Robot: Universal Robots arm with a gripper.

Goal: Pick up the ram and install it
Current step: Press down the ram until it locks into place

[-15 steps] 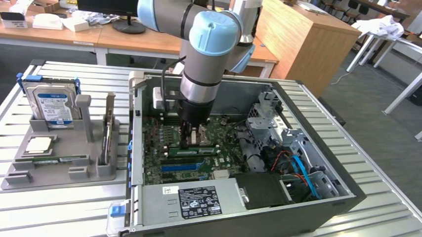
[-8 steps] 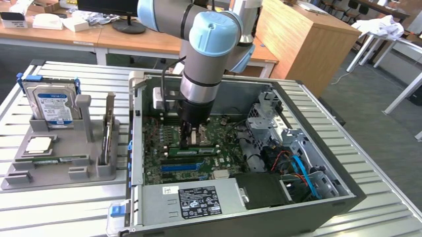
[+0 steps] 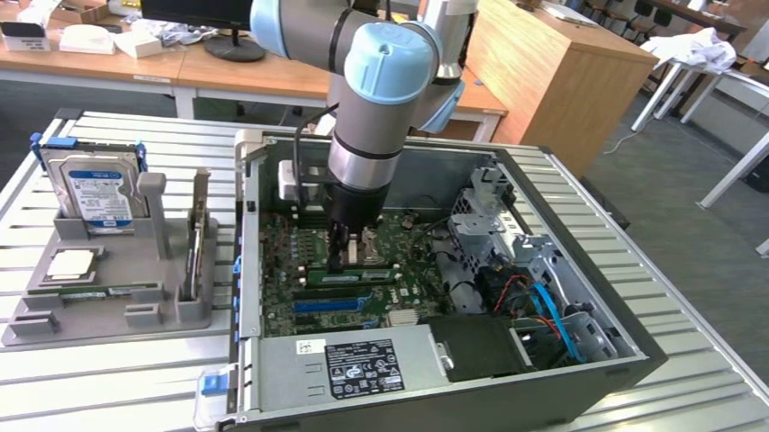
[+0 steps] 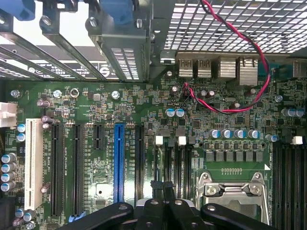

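The ram (image 3: 366, 275), a green strip with a pale label, stands on edge in a slot of the motherboard (image 3: 288, 306) inside the open computer case. My gripper (image 3: 346, 263) reaches straight down into the case, its tips at the top edge of the ram's end nearer the exterior view's left. I cannot tell whether they touch. In the wrist view the gripper (image 4: 163, 186) is shut, with its black fingers (image 4: 154, 184) pressed together over a dark memory slot beside the processor socket (image 4: 230, 191). The ram is hidden under them there.
A grey holder (image 3: 157, 310) at the exterior view's left carries a hard drive (image 3: 96, 189), a square silver chip (image 3: 70, 263) and another green strip (image 3: 103, 290). The case holds a power supply (image 3: 360, 364), a drive cage (image 3: 505, 225), and red-black wires (image 4: 240, 108).
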